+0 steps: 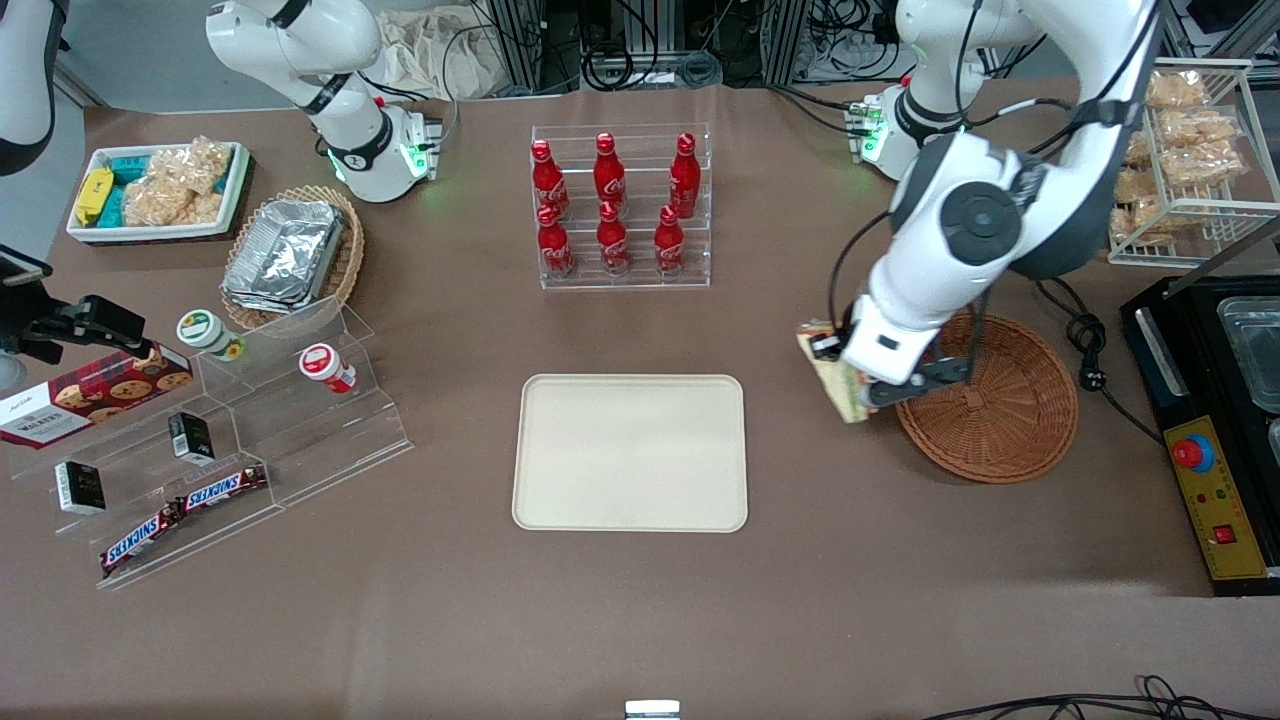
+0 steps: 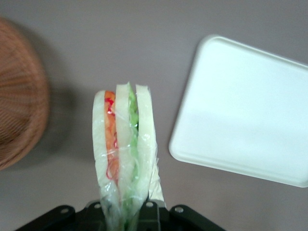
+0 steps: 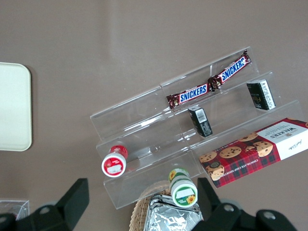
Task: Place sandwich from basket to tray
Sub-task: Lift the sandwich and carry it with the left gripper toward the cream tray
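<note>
The gripper (image 1: 872,385) hung just beside the basket's (image 1: 1000,420) rim, above bare table, fingers clamped on the sandwich (image 2: 124,149), its long axis pointing away from the fingers, layers edge-on, short of the tray (image 1: 630,452).

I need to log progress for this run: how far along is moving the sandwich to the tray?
Done: the sandwich is out of the basket, which looks empty. In hand: the hand grips the sandwich above the table, between the basket and the tray. Left: carry it over the tray, which holds nothing yet, set it down and release.
</note>
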Controlling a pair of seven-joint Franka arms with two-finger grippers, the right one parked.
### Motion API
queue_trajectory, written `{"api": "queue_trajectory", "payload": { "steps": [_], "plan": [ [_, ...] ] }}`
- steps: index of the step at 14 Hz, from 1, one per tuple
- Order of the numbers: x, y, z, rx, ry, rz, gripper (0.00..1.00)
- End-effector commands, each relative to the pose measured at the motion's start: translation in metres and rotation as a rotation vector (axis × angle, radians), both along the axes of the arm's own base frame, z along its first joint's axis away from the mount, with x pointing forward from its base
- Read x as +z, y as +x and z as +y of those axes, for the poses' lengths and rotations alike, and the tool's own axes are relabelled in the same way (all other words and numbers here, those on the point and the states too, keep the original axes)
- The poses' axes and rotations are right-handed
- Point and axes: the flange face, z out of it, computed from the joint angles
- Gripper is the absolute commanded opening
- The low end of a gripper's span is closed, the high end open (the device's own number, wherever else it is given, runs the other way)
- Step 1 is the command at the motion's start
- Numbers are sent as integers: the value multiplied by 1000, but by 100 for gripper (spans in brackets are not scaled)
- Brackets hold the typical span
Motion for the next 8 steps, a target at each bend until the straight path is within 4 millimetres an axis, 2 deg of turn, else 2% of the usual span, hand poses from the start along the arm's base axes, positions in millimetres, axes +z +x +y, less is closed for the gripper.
{"api": "queue_trajectory", "payload": {
  "steps": [1, 2, 5, 6, 8],
  "plan": [
    [-46, 1, -66, -146, -62, -64, 0],
    [-64, 1, -80, -168, -75, -98, 0],
    [-121, 18, -90, -212, -98, -125, 0],
    [-134, 28, -93, -229, -91, -130, 0],
    [-155, 30, -104, -269, -78, -128, 0]
  ]
}}
